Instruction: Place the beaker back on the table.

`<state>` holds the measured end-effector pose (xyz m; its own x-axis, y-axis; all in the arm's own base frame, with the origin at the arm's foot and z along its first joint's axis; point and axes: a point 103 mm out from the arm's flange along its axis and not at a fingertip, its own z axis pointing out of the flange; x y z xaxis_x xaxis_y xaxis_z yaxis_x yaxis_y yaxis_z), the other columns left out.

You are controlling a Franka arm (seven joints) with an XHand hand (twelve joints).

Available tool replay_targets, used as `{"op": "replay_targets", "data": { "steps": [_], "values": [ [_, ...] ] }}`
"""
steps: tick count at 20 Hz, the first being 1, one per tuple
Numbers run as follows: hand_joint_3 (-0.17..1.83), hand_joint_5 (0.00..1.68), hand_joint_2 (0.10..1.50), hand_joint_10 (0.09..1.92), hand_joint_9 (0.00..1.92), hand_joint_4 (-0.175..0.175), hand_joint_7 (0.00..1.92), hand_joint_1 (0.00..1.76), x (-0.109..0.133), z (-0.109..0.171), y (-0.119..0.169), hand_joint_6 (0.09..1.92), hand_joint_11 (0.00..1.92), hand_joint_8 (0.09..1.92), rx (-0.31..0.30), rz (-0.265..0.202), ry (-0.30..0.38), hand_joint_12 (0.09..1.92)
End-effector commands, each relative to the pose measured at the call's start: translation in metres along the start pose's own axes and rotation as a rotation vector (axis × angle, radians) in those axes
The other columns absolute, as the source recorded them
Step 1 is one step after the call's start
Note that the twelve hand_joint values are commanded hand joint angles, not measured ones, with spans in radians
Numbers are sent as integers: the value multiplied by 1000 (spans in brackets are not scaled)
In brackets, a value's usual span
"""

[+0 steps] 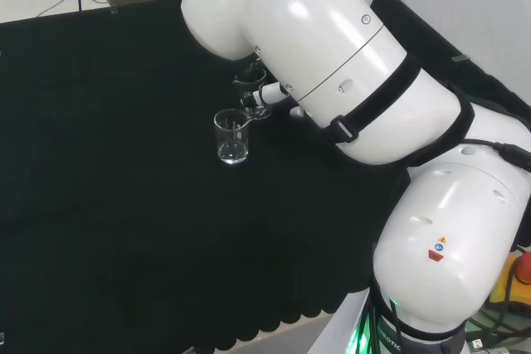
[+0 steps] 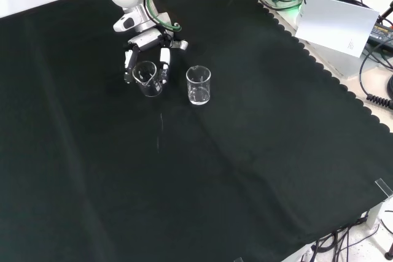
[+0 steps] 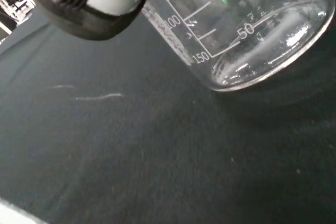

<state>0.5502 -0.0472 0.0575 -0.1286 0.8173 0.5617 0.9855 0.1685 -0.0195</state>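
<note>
Black cloth [image 2: 202,176] nearest in the front view. Farther back the hand [image 2: 147,44] has its fingers curled round the beaker [image 2: 147,79], base at or just above the cloth. Second beaker [image 2: 198,84] sits just right of it. Clear glass: light, stiff, slippery, fragile. Best held round the upper wall, lowered upright.

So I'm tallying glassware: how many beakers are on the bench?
2. One beaker sits within the hand; the other beaker stands free to its right in the front view. Clear glass, so others could go unseen.
</note>
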Motion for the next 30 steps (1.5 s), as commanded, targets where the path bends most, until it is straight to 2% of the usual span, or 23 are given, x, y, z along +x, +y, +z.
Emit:
{"op": "replay_targets", "data": {
  "steps": [1,3,5,8,10,14,20,30],
  "values": [
    [-174,662,977,87,942,8,808,1042,-6,-3,-10,840,514,87,93,-1,-1,1170],
    [-175,446,939,87,811,-13,653,998,-7,-5,-13,723,330,87,124,-1,-6,1273],
    [-175,332,918,87,692,-25,514,961,-8,-6,-14,498,202,87,160,5,-16,1322],
    [-175,270,897,87,562,-33,375,900,-7,-10,-17,209,74,87,166,13,-24,1375],
    [-175,254,889,87,519,-36,334,877,-6,-15,-19,130,32,87,154,11,-23,1386],
    [-175,240,869,87,476,-39,292,830,2,-32,-21,87,1,87,116,-7,-37,1402],
    [-175,208,850,87,446,-38,259,775,28,-80,-30,87,0,87,80,-25,-89,1394],
    [-173,309,883,87,564,-38,389,778,89,-150,-80,87,61,87,44,-14,-167,1458]
  ]
}}
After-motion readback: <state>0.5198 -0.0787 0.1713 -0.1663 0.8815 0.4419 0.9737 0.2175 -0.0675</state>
